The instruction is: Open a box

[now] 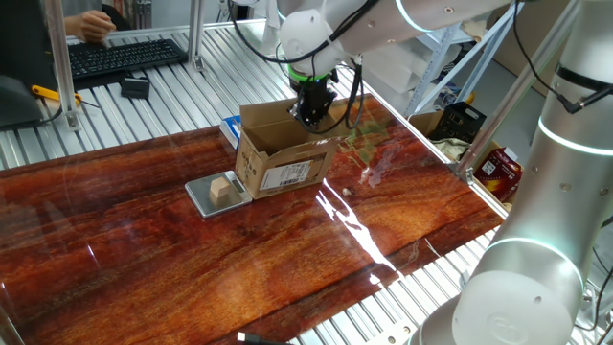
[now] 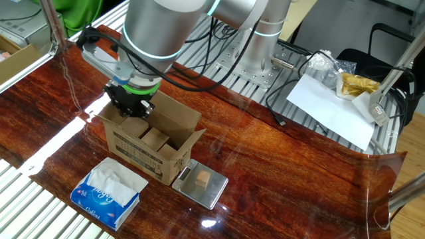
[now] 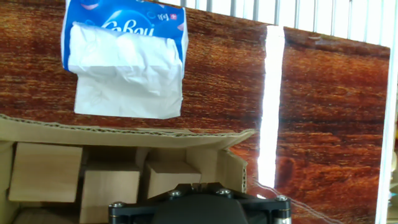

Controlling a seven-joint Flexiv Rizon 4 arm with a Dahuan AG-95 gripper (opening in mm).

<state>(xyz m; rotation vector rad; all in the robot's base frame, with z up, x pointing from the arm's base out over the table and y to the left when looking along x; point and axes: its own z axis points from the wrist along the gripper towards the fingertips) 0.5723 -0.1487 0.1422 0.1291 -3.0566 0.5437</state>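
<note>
The brown cardboard box (image 1: 283, 163) stands on the wooden table with its top flaps spread and its white label facing the front. It also shows in the other fixed view (image 2: 154, 145) and the hand view (image 3: 124, 134). Pale wooden blocks (image 3: 45, 172) lie inside. My gripper (image 1: 312, 113) hangs over the box's far right end, its tips at the level of the rim. It shows in the other fixed view (image 2: 130, 107) too. In the hand view the gripper (image 3: 198, 185) has its fingers together over the inside of the box, with nothing seen between them.
A blue-and-white tissue packet (image 1: 230, 127) lies just behind the box, seen too in the other fixed view (image 2: 109, 192) and the hand view (image 3: 124, 56). A small grey scale (image 1: 206, 199) with a tan cube (image 1: 221, 188) sits by the box's left end.
</note>
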